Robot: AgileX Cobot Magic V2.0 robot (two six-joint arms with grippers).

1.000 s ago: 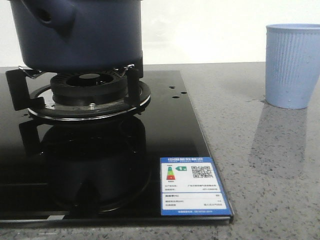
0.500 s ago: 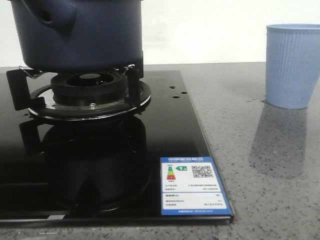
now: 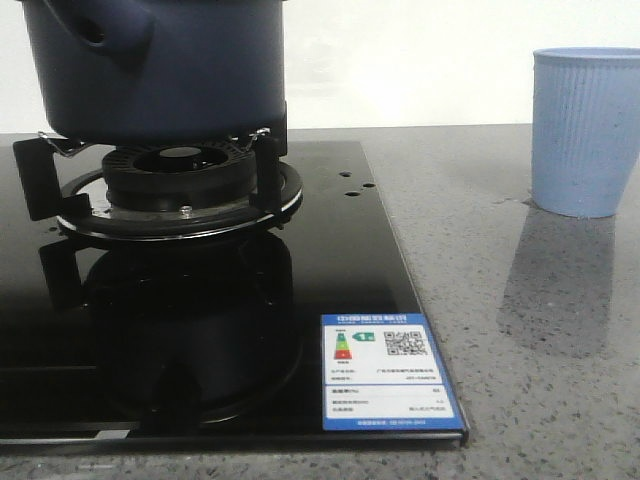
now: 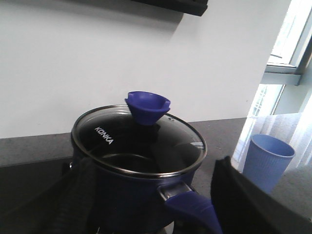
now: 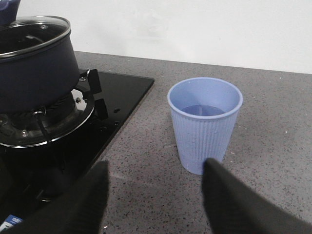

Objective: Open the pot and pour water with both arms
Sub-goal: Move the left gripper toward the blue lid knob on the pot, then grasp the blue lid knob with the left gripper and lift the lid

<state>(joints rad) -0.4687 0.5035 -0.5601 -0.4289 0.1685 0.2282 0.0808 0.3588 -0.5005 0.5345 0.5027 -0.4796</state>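
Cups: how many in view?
1. The cup stands upright on the counter, right of the stove and apart from the pot. Areas outside the frames can't be checked.

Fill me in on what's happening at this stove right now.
Nothing is being held yet. The pot sits on the gas burner with its glass lid on. The left tool is open, facing the pot's side handle. The right tool is open too, facing the light blue cup on the counter beside the stove. The cup seems to hold water.
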